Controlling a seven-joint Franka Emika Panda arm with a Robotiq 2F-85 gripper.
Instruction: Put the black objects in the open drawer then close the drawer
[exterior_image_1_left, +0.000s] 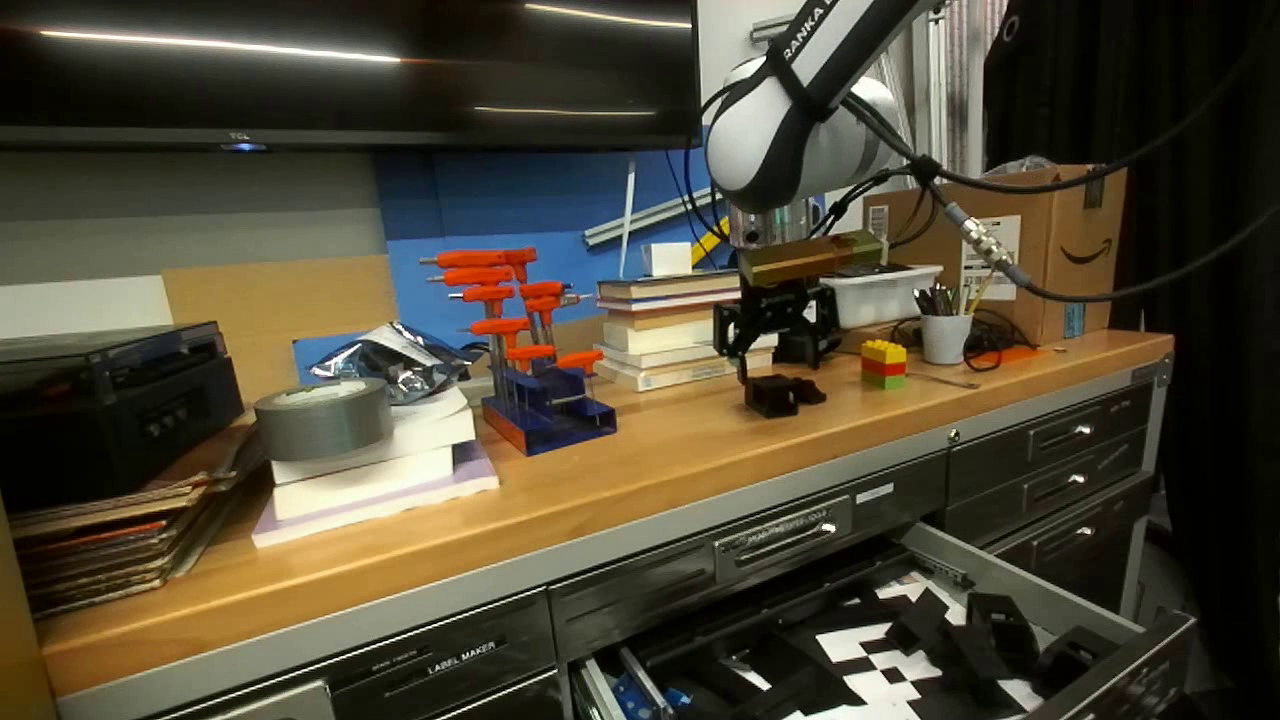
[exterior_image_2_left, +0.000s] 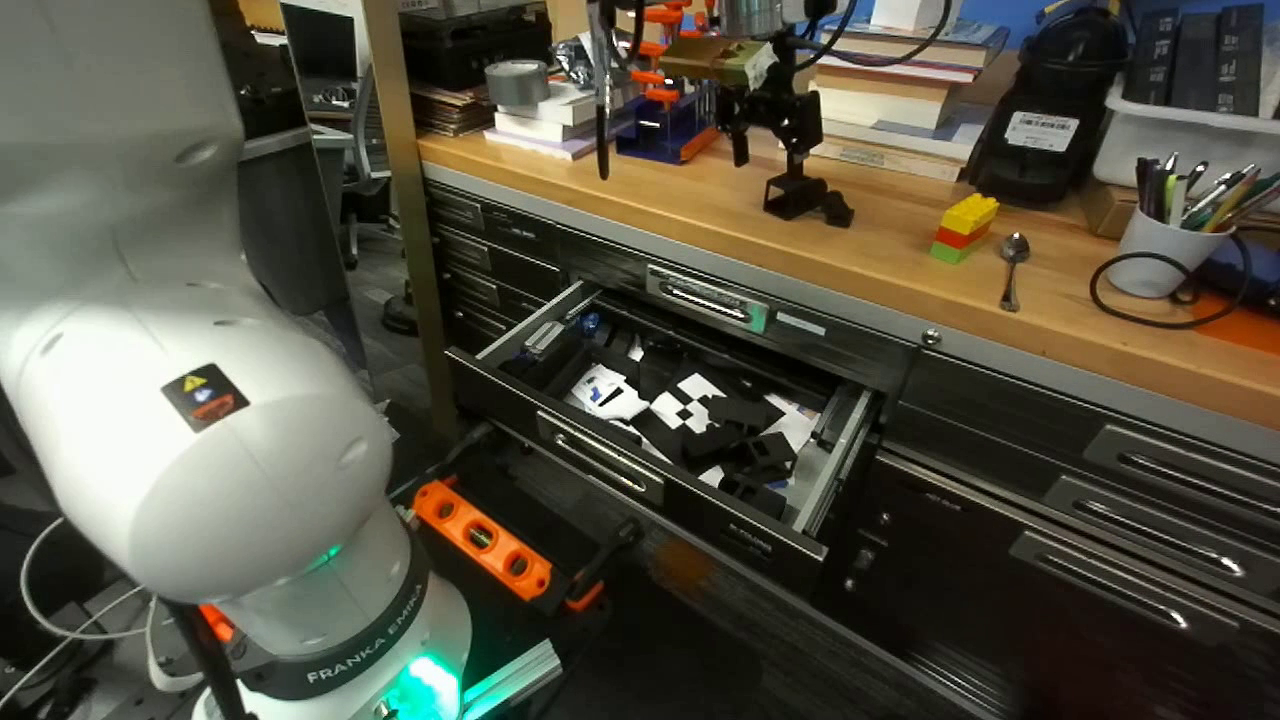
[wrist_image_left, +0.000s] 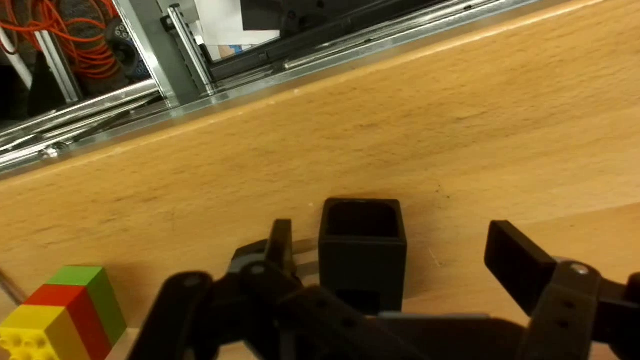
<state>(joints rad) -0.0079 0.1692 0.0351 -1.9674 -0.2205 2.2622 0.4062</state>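
Gripper (wrist_image_left: 395, 252) nearest in wrist view, jaws spread, nothing pinched. Hollow black piece (wrist_image_left: 367, 265) on worktop (wrist_image_left: 450, 165), smaller black part (exterior_image_2_left: 837, 211) beside it, perhaps joined; neither stowed. Other black pieces (exterior_image_2_left: 768, 455) already lie in the open drawer (exterior_image_2_left: 700, 508). Judged remaining: grasp, deposit, close drawer.

Toy bricks (exterior_image_2_left: 964, 228) between pieces (exterior_image_2_left: 790, 200) and spoon (exterior_image_2_left: 1014, 248) on the worktop (exterior_image_2_left: 880, 252), more pieces (exterior_image_2_left: 740, 413) in the drawer (exterior_image_2_left: 715, 512).

The long brown wooden desk (exterior_image_1_left: 650, 450) is looking smooth, the wide dark-grey metal drawer (exterior_image_2_left: 700, 510) is showing sheen, the small boxy black plastic piece (wrist_image_left: 362, 265) is looking matt
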